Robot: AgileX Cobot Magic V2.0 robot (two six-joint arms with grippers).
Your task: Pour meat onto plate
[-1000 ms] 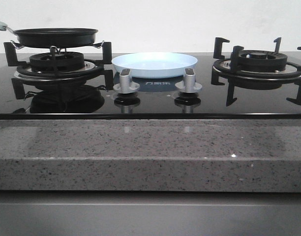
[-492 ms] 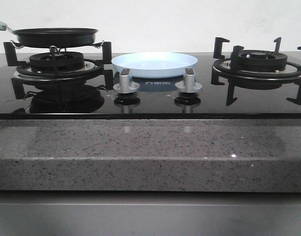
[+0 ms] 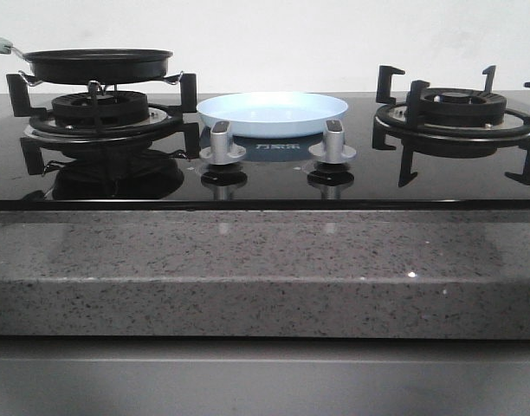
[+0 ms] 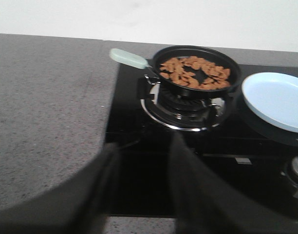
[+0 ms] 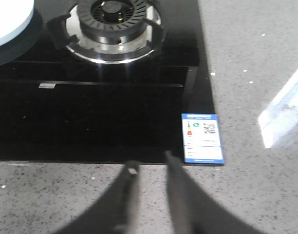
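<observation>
The left gripper [image 4: 141, 180] hung over the front left part of the black glass hob [image 4: 139, 185], its two dark fingers apart with a plain gap between them and nothing held. It stood well short of the black frying pan [image 4: 236, 73], which sat on the left burner [image 4: 183, 105] near the hob's left edge. The pan's pale handle [image 4: 128, 58] stuck out toward the grey stone worktop [image 4: 46, 112] on that side. Inside the pan lay the meat [image 4: 194, 73], a spread of small orange-brown pieces covering most of the bottom.

Just beside the pan, toward the middle of the hob, sat the plate [image 4: 278, 100], pale blue and bare, close to the pan but not touching it from what I could see. In the front view the plate [image 3: 272, 113] stood between the two burners, behind the two silver knobs [image 3: 222, 143].

The right gripper [image 5: 149, 170] hovered over the hob's front edge near its front right corner, its fingers a narrow gap apart and gripping nothing. A blue and white label [image 5: 203, 138] was stuck on the hob's front right corner, just beside the fingers. Farther back was the right burner [image 5: 115, 24], with nothing on it, and the speckled worktop ran along the front and right of the hob.
</observation>
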